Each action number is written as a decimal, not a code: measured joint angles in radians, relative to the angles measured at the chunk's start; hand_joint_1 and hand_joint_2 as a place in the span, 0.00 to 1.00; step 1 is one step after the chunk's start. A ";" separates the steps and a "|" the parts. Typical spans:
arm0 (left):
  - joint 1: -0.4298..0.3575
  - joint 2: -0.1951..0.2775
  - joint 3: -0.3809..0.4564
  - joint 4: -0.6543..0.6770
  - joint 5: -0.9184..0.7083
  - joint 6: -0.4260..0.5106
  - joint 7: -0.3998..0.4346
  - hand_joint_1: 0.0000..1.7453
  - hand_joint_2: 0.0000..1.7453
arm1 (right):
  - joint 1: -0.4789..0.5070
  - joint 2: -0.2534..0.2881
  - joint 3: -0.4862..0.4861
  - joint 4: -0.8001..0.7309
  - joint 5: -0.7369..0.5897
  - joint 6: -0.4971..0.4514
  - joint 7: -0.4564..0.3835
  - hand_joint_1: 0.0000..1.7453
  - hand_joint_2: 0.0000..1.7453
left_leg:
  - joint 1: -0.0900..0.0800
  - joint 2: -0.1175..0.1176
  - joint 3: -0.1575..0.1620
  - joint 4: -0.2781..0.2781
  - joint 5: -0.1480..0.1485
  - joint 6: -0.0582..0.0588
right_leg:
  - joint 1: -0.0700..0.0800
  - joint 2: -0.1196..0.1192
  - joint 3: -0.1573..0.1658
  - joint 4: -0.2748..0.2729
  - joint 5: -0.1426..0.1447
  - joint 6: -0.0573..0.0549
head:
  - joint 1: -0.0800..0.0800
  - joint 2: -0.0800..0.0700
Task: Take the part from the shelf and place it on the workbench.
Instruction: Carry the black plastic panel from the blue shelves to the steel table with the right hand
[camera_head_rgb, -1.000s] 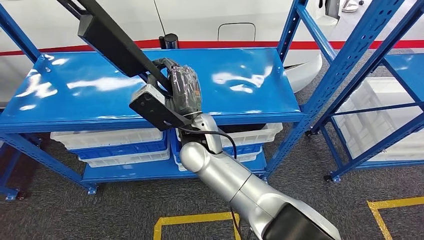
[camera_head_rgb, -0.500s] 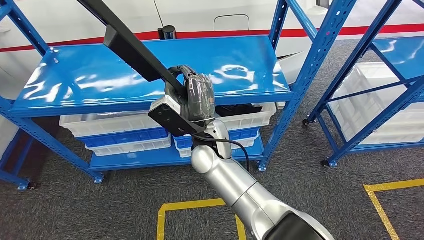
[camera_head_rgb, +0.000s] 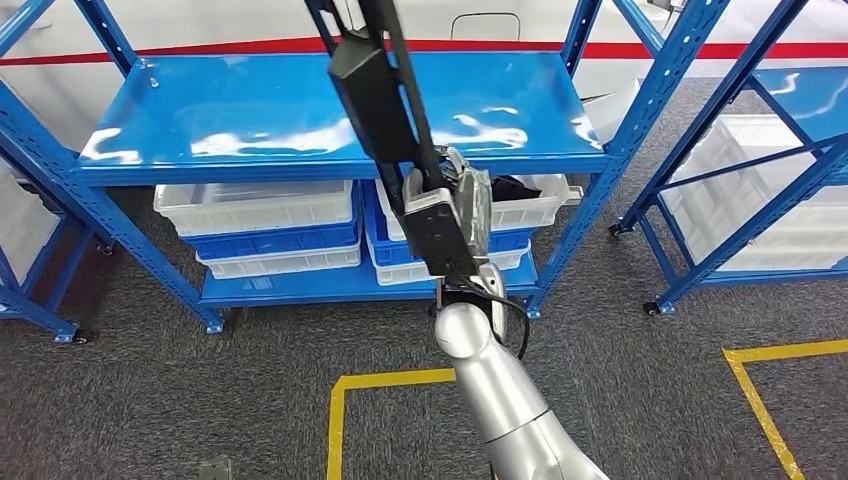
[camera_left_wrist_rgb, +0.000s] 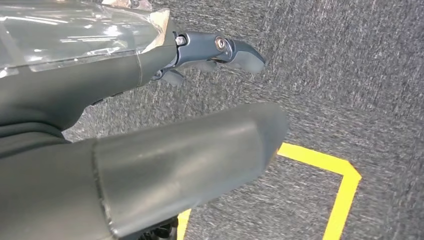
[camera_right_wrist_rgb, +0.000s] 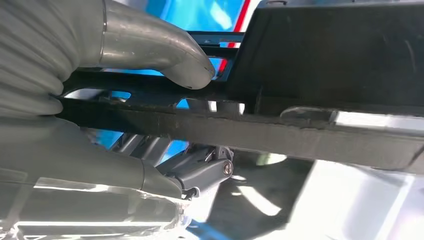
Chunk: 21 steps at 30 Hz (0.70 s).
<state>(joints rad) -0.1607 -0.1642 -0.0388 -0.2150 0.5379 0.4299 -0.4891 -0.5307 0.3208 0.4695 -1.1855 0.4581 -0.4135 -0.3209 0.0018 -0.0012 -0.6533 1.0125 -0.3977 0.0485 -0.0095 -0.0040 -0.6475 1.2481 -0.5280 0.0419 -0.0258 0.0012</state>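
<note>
The part (camera_head_rgb: 375, 90) is a long black bar with wider flat blocks on it. My right hand (camera_head_rgb: 465, 205) grips it near its lower end, and the bar rises steeply up and left past the picture's top edge. It is held in front of the blue shelf (camera_head_rgb: 250, 110), clear of its top board. In the right wrist view the thumb (camera_right_wrist_rgb: 165, 50) presses on the black part (camera_right_wrist_rgb: 300, 130), with darker fingers wrapped beneath. My left hand (camera_left_wrist_rgb: 150, 150) hangs over the grey carpet, holding nothing, thumb and a dark finger stretched out.
White and blue bins (camera_head_rgb: 260, 215) are stacked on the shelf's lower level. A second blue rack (camera_head_rgb: 740, 120) holding a white bin (camera_head_rgb: 760, 230) stands to the right. Yellow floor lines (camera_head_rgb: 390, 380) mark the carpet in front of me.
The whole view has shifted, so the camera moved. The part has swung from a slant to nearly upright, and my right hand now sits lower, at the shelf's front edge.
</note>
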 joint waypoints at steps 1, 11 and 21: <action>-0.002 -0.002 -0.001 0.000 -0.005 -0.004 0.000 0.00 0.00 | 0.012 0.001 -0.016 -0.014 -0.010 0.003 -0.006 1.00 1.00 | -0.004 -0.001 -0.011 0.000 0.011 -0.002 | 0.007 0.000 0.064 -0.080 0.004 -0.009 | 0.000 0.000; -0.010 -0.011 -0.009 -0.005 -0.034 -0.026 -0.022 0.00 0.00 | 0.137 -0.011 -0.101 -0.103 -0.024 0.008 -0.053 1.00 1.00 | 0.007 -0.002 -0.091 0.187 -0.134 -0.056 | 0.009 -0.006 0.119 -0.289 0.067 -0.061 | -0.014 0.000; -0.016 -0.011 -0.027 -0.014 -0.053 -0.036 -0.038 0.00 0.00 | 0.230 -0.028 -0.150 -0.191 -0.030 0.006 -0.065 1.00 1.00 | 0.010 -0.006 0.141 -0.010 -0.112 -0.040 | 0.001 -0.009 0.009 -0.247 0.140 -0.005 | -0.016 0.000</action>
<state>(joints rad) -0.1770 -0.1756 -0.0661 -0.2287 0.4849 0.3943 -0.5273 -0.3004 0.2924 0.3194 -1.3770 0.4276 -0.4080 -0.3855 0.0121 -0.0068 -0.5120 1.0022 -0.5097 0.0082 -0.0081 -0.0129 -0.6385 1.0007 -0.3877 0.0371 -0.0421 0.0011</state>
